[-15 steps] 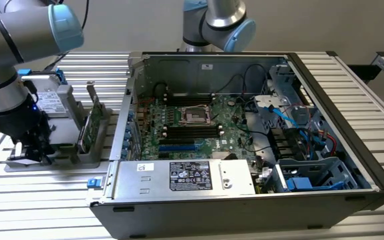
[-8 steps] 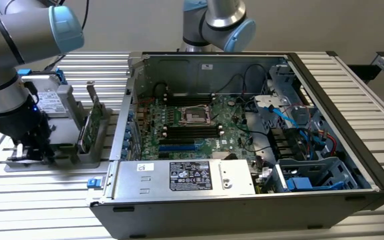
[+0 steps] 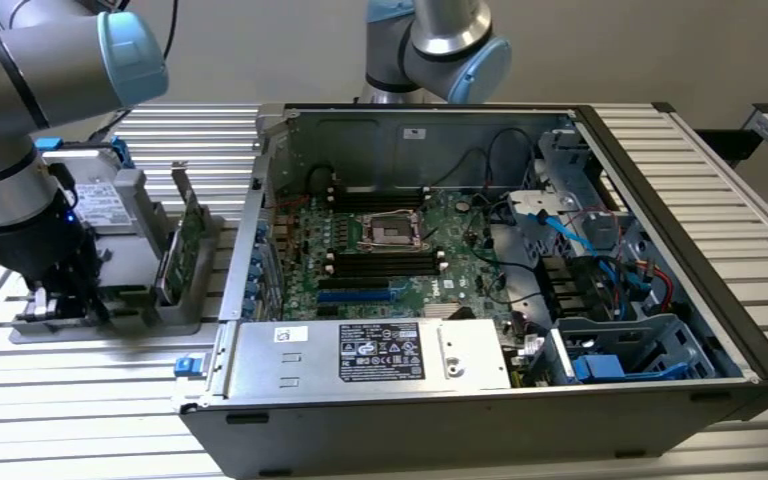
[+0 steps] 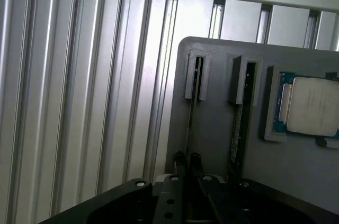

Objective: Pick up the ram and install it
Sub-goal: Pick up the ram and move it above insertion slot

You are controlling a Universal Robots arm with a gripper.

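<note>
The ram [image 4: 189, 123] stands on edge in a slot of the grey holder [image 4: 222, 54], seen as a thin dark strip. My gripper [image 4: 187, 161] reaches over that slot, its two fingertips pressed close on either side of the stick's edge, shut on it. A second stick [image 4: 234, 134] stands in the neighbouring slot. In the exterior view my gripper [image 3: 57, 300] is down at the holder [image 3: 117, 320], at the exterior view's left of the open computer case [image 3: 651, 250]. The motherboard [image 3: 384, 250] lies inside the case, with dark memory slots [image 3: 381, 262] beside the processor socket [image 3: 395, 228].
A square silver processor chip [image 4: 313, 106] sits in a pocket of the holder beside the slots. A taller green card [image 3: 187, 240] stands upright in the holder near the case wall. A power supply [image 3: 371, 352] and cables [image 3: 584, 260] fill the case. A second arm [image 3: 438, 45] stands behind.
</note>
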